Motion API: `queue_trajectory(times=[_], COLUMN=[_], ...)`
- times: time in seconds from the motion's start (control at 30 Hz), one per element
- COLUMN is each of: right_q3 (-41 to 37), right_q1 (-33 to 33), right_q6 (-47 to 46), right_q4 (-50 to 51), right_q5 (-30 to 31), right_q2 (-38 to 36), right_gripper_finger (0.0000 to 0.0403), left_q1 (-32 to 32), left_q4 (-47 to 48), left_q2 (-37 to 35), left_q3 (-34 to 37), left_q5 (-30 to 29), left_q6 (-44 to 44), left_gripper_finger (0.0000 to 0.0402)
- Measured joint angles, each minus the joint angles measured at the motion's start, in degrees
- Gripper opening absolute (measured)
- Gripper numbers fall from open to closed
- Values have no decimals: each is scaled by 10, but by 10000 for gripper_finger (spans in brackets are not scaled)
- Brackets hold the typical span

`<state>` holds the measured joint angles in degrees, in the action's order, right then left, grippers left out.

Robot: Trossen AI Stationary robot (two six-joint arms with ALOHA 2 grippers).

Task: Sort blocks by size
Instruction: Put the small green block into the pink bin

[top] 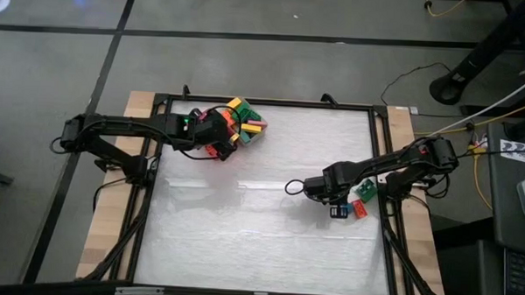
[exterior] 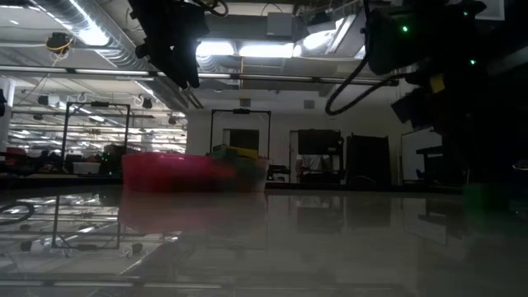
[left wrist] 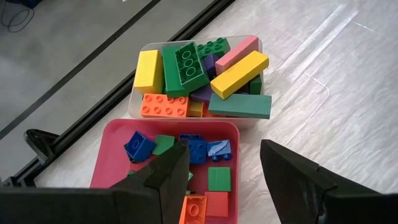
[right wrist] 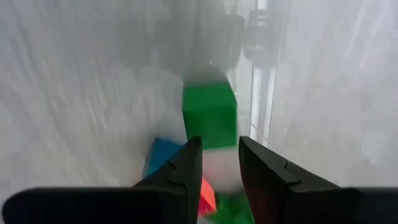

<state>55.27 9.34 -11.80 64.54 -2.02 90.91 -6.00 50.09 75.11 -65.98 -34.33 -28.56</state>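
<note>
You can see the left gripper (left wrist: 224,177) hanging above the two trays at the far left part of the table (top: 260,217); its two fingers (left wrist: 171,171) stand apart with nothing between them, so it is released and holds no block. Under it, in the left wrist view, the pink tray (left wrist: 118,146) carries the short blocks: some blue ones (left wrist: 138,147), a green one (left wrist: 219,179) and an orange one (left wrist: 194,208). The clear tray (left wrist: 264,46), touching the pink tray on its farther side, is full with the long blocks: a yellow bar (left wrist: 239,73), a pink bar (left wrist: 236,53), a green bar (left wrist: 186,68), a flat dark green bar (left wrist: 239,104) and an orange bar (left wrist: 165,106). From above, both trays sit close to the far rail of the table, near the left corner. The right gripper (right wrist: 219,168) is low over the right side of the table, near the right rail. Its fingers stand only a little apart, and they clench nothing. Just ahead of it lies a green block (right wrist: 209,115), and beside its fingers a blue block (right wrist: 165,155) and a red block (right wrist: 208,198) lie on the table. In the high view these loose blocks form a small group (top: 352,203) right next to that gripper.
</note>
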Motion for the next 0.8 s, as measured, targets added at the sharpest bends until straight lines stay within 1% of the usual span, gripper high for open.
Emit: queue_trajectory(times=[0.17, 0.37, 0.67, 0.73, 0.8], right_q3=[27, 29, 29, 29, 29], right_q1=[0, 0, 0, 0, 0], right_q6=[-1, 0, 0, -2, -14], right_q4=[16, 21, -23, -20, -19], right_q5=[-1, 0, -1, -1, -1], right_q2=[-1, -1, -2, -2, -2], right_gripper_finger=[106, 106, 107, 113, 129], left_q1=[0, 0, 0, 0, 0], left_q4=[0, 0, 4, 4, 4], left_q2=[0, 0, 0, 0, 0], left_q3=[0, 0, 0, 0, 0], left_q5=[0, 0, 0, 0, 0], left_q6=[6, 23, 30, 30, 30], left_gripper_finger=[184, 184, 184, 184, 184])
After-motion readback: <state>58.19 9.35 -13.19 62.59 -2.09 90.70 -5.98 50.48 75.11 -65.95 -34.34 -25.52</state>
